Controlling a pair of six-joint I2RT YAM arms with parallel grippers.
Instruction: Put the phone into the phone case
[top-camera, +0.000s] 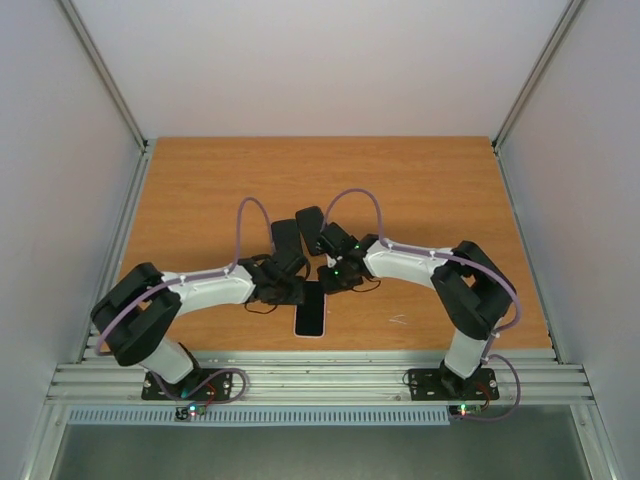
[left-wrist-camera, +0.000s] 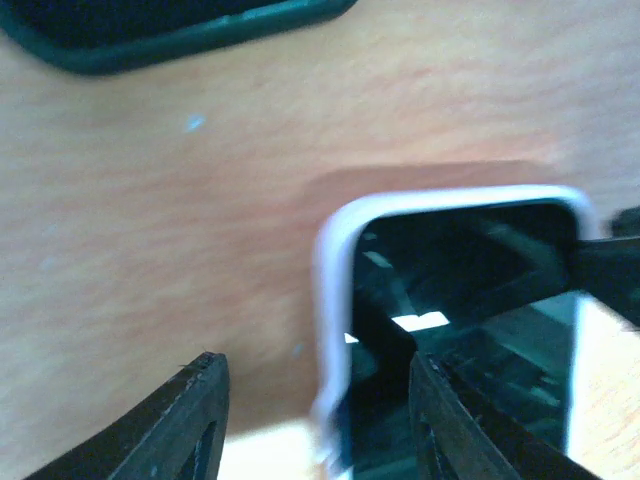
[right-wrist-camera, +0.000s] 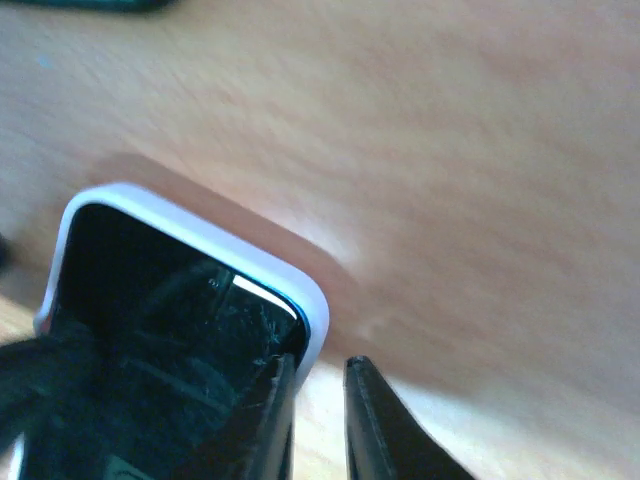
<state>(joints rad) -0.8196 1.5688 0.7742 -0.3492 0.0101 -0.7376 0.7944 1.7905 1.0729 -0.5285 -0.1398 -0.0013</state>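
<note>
Left pincer (left-wrist-camera: 312, 365), from the left wrist: spread apart, gripping nothing, straddling the rim of the white case (left-wrist-camera: 335, 262) at 6 o'clock, one finger over bare table (left-wrist-camera: 120, 260), the other over the glass. At 4 o'clock the phone (left-wrist-camera: 470, 300), apparently already lying inside that rim; impossible to tell whether fully clicked in. At 11 o'clock a dark green case (left-wrist-camera: 170, 35), well apart.

From the right wrist: right pincer (right-wrist-camera: 320, 362) slightly open at 6 o'clock, pinching nothing, tips just beside the white case's corner, one seemingly touching it. Screen up in the 8 o'clock quarter, rim unbroken around the visible corner.

From above: both arms meeting over the phone, flat at 6 o'clock of the table near its edge, left pincer at its 10 o'clock, right pincer at its 1 o'clock.

Judged step: seating, near the end. Next: press gently along corners and edges with closed tips, watching for any raised rim, and keep the white case from sliding.
</note>
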